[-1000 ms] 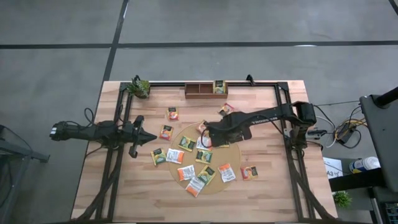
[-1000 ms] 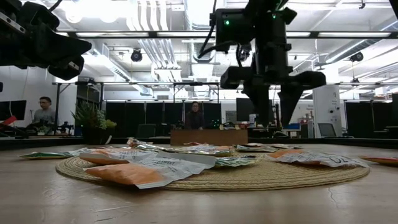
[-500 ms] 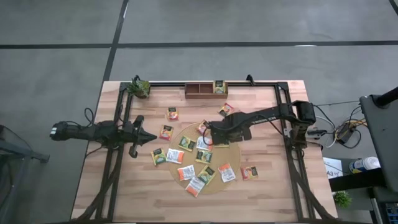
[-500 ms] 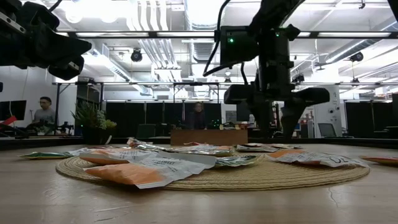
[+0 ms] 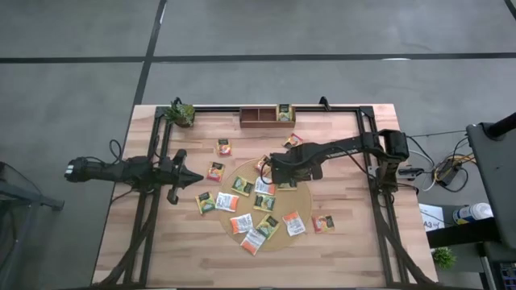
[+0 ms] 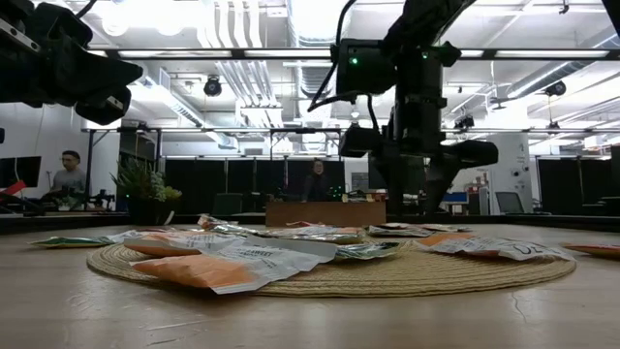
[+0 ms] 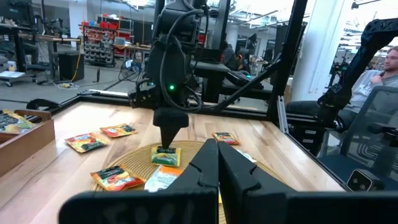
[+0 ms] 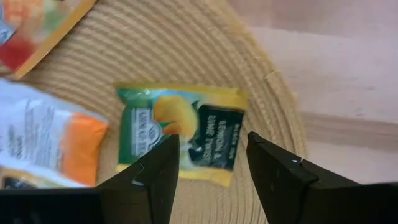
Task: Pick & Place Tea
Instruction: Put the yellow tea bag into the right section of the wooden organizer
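Tea sachet [image 8: 180, 135] on round mat [image 8: 186, 56] beneath right gripper [image 8: 208, 163], jaws parted; left gripper [image 7: 217, 163] clenched, aside.

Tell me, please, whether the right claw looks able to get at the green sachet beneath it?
Probably yes. The right claw hangs open straight above the green sachet, which lies flat on the mat, uncovered; a white-and-orange sachet lies beside it, seemingly clear of the fingers.
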You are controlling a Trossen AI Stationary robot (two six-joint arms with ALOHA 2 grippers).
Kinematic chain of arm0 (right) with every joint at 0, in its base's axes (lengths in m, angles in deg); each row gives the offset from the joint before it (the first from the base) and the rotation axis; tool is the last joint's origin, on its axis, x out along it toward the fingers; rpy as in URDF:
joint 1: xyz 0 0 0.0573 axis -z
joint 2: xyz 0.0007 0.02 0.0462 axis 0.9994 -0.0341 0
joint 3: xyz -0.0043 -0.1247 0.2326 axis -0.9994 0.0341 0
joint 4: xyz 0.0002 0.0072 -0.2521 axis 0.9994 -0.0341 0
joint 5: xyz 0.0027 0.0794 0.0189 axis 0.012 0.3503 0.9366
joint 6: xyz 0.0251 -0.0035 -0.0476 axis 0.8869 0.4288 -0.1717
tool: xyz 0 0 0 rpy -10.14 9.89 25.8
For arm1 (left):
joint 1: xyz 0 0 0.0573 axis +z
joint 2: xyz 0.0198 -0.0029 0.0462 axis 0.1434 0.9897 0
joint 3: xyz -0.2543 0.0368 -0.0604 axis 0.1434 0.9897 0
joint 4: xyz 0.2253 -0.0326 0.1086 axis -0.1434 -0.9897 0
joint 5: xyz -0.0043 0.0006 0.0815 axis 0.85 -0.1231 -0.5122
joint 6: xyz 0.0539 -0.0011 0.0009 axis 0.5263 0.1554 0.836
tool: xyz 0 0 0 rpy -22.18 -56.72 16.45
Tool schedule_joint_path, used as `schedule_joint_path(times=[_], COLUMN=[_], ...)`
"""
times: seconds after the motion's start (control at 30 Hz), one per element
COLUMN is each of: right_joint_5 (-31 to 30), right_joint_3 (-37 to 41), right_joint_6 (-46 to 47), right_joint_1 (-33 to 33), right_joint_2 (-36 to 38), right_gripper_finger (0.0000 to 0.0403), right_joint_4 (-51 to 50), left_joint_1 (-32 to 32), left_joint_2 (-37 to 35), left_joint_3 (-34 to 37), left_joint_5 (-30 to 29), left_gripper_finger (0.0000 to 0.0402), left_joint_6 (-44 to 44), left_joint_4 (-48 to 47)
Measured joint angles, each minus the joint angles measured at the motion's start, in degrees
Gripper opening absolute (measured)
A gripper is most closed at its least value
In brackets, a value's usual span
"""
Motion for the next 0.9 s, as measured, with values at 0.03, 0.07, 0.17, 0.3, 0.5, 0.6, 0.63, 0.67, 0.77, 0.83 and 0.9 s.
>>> schedule_joint_path(times=[0.03, 0.07, 0.17, 0.3, 0.5, 0.6, 0.63, 0.67, 0.77, 0.83, 0.9], right_joint_5=[0.0, 0.0, 0.0, 0.0, 0.0, 0.0, 0.0, 0.0, 0.0, -0.1, -0.1], right_joint_3=[-0.3, -0.7, -1.6, -2.0, -2.9, -4.3, -4.7, -5.2, -6.5, -7.0, -7.1], right_joint_6=[-0.3, -0.6, -1.7, -1.9, -1.9, -1.9, -1.9, -1.9, -2.0, -2.1, -2.2], right_joint_1=[-0.1, -0.1, 0.3, 1.0, 1.2, 1.2, 1.2, 1.2, 1.2, 1.2, 1.2], right_joint_2=[0.0, 0.0, 0.0, 0.0, 0.0, 0.0, 0.0, 0.0, 0.0, 0.0, 0.0], right_gripper_finger=[0.0185, 0.0185, 0.0185, 0.0185, 0.0185, 0.0185, 0.0185, 0.0185, 0.0185, 0.0185, 0.0185], right_joint_4=[-0.2, -0.2, -0.1, -1.1, -3.7, -6.2, -6.8, -7.4, -8.2, -8.4, -8.6], left_joint_1=[0.0, 0.0, 0.0, 0.0, 0.0, 0.0, 0.0, 0.0, 0.0, 0.0, 0.0], left_joint_2=[0.0, 0.0, 0.0, 0.0, 0.0, 0.0, 0.0, 0.0, 0.0, 0.0, 0.0], left_joint_3=[0.0, 0.0, 0.0, 0.0, 0.0, 0.0, 0.0, 0.0, 0.0, 0.0, 0.0], left_joint_5=[0.0, 0.0, 0.0, 0.0, 0.0, 0.0, 0.0, 0.0, 0.0, 0.0, 0.0], left_gripper_finger=[0.0, 0.0, 0.0, 0.0, 0.0, 0.0, 0.0, 0.0, 0.0, 0.0, 0.0], left_joint_6=[0.0, 0.0, 0.0, 0.0, 0.0, 0.0, 0.0, 0.0, 0.0, 0.0, 0.0], left_joint_4=[0.0, 0.0, 0.0, 0.0, 0.0, 0.0, 0.0, 0.0, 0.0, 0.0, 0.0])
